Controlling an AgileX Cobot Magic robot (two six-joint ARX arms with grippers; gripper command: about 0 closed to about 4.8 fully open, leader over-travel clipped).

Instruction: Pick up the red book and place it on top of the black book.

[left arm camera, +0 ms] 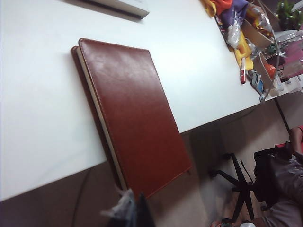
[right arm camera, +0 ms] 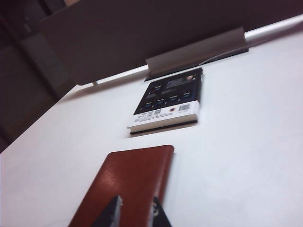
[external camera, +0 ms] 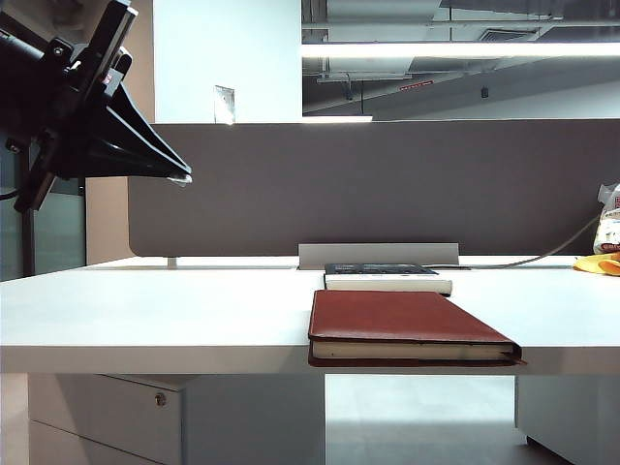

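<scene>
Lying flat at the near edge of the white worktop (external camera: 145, 310), the red book (external camera: 407, 320) overhangs that edge slightly toward you; in the exterior view its long axis runs from 6 o'clock to 12 o'clock, spine side near 3 o'clock, cream page edges facing the camera; the black book (external camera: 383, 275) sits just beyond it at 12 o'clock, near but apart, in front of the grey partition (external camera: 387, 184).

You should read the approach from the right wrist view first; the right gripper (right arm camera: 135, 213) shows two dark fingertips slightly apart, holding nothing, hanging over the near end of the red book (right arm camera: 128, 184); from those jaws the book stretches away toward 12 o'clock, and the black book (right arm camera: 168, 101) lies further along nearly the same line, its printed cover up.

The left gripper (external camera: 179, 177) hangs high at 10 o'clock in the exterior view, well above and to the side of both books; its jaws look pressed together and empty; in the left wrist view only the tip (left arm camera: 130, 210) shows, with the red book (left arm camera: 137, 118) slanting away from it off the worktop edge.

My judgement: the right arm looks the nearer one, though only the left wrist camera sees the overhang; that overhanging near end is your natural purchase, since a jaw can slip beneath it; the carry then runs straight toward 12 o'clock.
</scene>
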